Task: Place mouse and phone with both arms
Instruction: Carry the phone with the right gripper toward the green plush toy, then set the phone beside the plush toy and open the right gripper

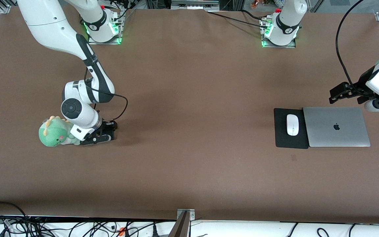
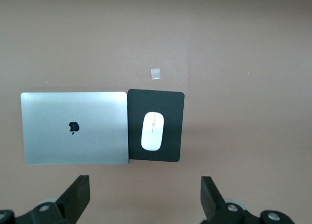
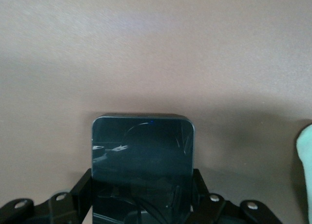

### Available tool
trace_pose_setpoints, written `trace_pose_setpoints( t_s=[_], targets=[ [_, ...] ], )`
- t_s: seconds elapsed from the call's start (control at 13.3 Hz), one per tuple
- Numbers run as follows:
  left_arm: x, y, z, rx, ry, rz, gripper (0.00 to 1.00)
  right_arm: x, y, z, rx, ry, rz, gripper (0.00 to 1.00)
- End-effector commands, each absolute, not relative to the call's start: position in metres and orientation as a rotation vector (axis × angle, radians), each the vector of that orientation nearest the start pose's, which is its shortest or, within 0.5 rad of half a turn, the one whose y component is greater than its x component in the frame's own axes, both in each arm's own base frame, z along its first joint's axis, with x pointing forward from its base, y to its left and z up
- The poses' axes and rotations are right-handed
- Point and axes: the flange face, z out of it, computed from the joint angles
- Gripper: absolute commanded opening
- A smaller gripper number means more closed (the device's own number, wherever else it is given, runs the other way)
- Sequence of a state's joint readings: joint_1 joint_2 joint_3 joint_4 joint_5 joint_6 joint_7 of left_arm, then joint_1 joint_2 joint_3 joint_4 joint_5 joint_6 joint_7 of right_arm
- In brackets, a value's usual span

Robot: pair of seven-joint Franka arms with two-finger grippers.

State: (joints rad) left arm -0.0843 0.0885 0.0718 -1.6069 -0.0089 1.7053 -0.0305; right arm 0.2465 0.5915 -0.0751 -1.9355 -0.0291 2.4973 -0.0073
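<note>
The small white glossy oval mouse, with a thin grey centre line, lies on the black rectangular mouse pad beside the closed silver laptop. The left gripper hangs spread above them. The flat black rounded-corner phone sits pinched in the right gripper, low at the brown worktop beside a green plush dinosaur; the front view hides the phone

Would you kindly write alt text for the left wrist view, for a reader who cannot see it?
A small glossy white oval mouse lies on a black rectangular mouse pad, which sits beside a closed silver laptop on the brown table. The left gripper hangs over the table, its black fingers spread open and empty.
</note>
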Motion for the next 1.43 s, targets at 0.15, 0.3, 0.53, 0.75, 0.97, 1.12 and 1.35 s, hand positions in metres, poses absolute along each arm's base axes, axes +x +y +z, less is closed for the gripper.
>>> trace_pose_setpoints(
  t_s=[0.15, 0.3, 0.53, 0.75, 0.97, 1.12, 1.35],
  targets=[
    [0.585, -0.013, 0.573, -3.143, -0.032, -0.031, 1.0, 0.602, 0.089, 0.169, -3.173, -0.365, -0.007, 0.61],
    [0.585, -0.013, 0.574, -3.143, -0.032, -0.034, 1.0, 0.603, 0.086, 0.172, -3.175, -0.336, -0.01, 1.0],
    [0.585, -0.012, 0.574, -3.143, -0.035, -0.036, 1.0, 0.613, 0.099, 0.215, -3.164, -0.272, -0.105, 1.0],
    [0.586, -0.012, 0.575, -3.143, -0.037, -0.039, 1.0, 0.613, 0.125, 0.294, -3.144, -0.214, -0.14, 1.0],
    [0.585, -0.011, 0.574, -3.143, -0.037, -0.034, 1.0, 0.599, 0.124, 0.38, -3.156, -0.178, -0.074, 1.0],
    [0.585, -0.011, 0.574, -3.143, -0.039, -0.034, 1.0, 0.579, 0.122, 0.435, -3.133, -0.142, -0.047, 1.0],
    [0.585, -0.011, 0.574, -3.143, -0.037, -0.032, 1.0, 0.553, 0.108, 0.498, -3.119, -0.111, -0.044, 1.0]
  ],
)
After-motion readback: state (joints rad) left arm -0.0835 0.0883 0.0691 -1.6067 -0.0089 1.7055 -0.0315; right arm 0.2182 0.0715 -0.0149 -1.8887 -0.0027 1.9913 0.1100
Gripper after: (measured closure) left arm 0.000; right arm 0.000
